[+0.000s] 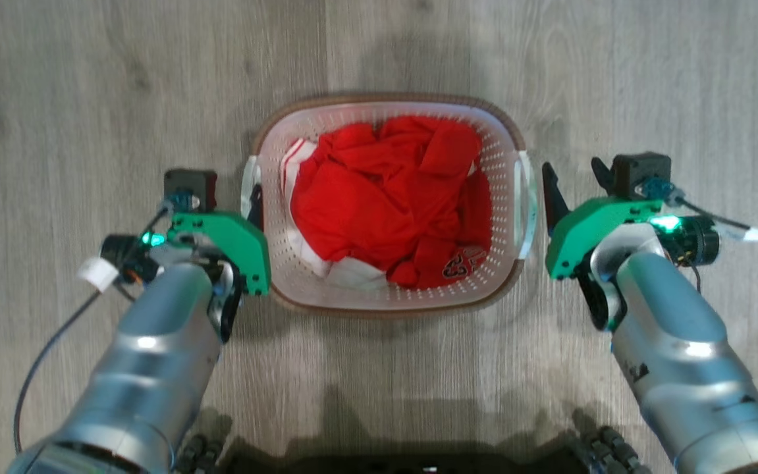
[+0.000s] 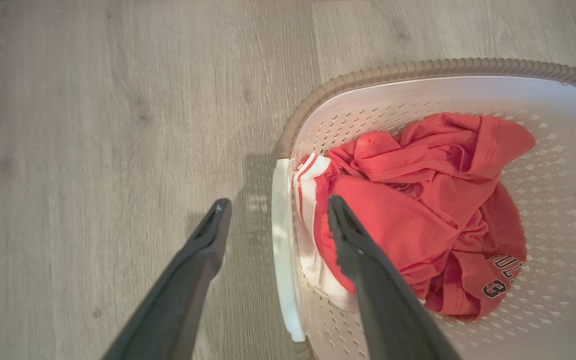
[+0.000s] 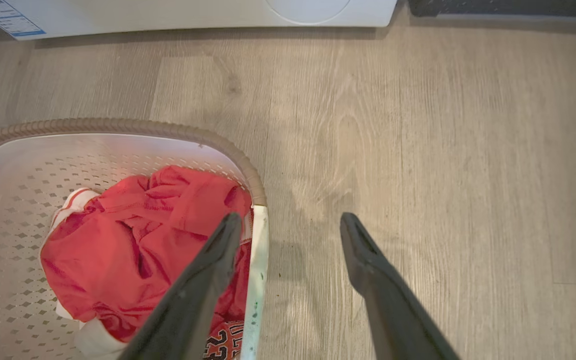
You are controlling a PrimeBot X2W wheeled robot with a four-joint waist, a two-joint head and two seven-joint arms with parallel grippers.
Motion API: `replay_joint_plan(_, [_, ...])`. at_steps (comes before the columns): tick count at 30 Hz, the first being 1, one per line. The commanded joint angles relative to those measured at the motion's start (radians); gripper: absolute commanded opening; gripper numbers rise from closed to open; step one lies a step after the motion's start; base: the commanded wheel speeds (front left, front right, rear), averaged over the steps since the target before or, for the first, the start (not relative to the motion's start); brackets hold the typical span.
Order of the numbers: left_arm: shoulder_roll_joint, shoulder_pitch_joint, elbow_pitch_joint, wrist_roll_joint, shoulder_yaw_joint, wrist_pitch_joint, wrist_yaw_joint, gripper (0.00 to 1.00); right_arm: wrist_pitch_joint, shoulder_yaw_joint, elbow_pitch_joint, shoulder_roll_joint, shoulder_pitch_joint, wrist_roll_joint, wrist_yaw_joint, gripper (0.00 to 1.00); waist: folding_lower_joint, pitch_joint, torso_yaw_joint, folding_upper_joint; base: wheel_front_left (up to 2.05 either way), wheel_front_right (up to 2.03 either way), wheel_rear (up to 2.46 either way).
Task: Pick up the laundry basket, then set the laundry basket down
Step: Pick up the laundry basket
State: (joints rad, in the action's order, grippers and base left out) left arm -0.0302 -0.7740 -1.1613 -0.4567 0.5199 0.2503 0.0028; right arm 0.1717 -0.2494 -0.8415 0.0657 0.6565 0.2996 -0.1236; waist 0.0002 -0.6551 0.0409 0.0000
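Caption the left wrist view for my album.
Open left claw flanks the white handle of the laundry basket, red clothes heaped inside.

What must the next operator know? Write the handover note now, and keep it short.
Grippers: the left gripper is open, with the left handle between its fingers in the wrist view, not clamped. The right gripper is open at the right handle, not clamped.
Things: the laundry basket appears to sit on the floor between the arms, with red clothing inside.
Done: both grippers are at the handles.
Left: close on the handles, lift, set down.
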Motion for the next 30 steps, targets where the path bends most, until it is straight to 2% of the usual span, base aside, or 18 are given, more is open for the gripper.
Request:
replay_joint_plan(1, [-0.02, -0.013, -0.003, -0.018, -0.005, 0.004, -0.016, 1.0, -0.004, -0.018, 0.002, -0.013, -0.006, 0.038, -0.007, 1.0, -0.0002, -0.041, 0.008, 0.0, 0.0, 0.0, 0.0])
replay_joint_plan(13, [-0.02, -0.083, -0.065, -0.088, 0.097, -0.085, -0.074, 1.0, -0.069, -0.107, -0.076, -0.014, 0.061, 0.162, -0.007, 1.0, -0.0002, -0.109, 0.003, 0.0, 0.0, 0.0, 0.0])
replay_joint_plan(20, [-0.02, -0.111, -0.078, -0.13, 0.153, -0.183, -0.074, 1.0, -0.098, -0.15, -0.112, -0.004, 0.096, 0.193, -0.007, 1.0, -0.0002, -0.14, 0.001, 0.0, 0.0, 0.0, 0.0])
replay_joint_plan(30, [-0.02, -0.156, -0.078, -0.179, 0.226, -0.257, -0.085, 1.0, -0.147, -0.193, -0.178, -0.01, 0.169, 0.235, -0.007, 1.0, -0.0002, -0.197, 0.001, 0.0, 0.0, 0.0, 0.0])
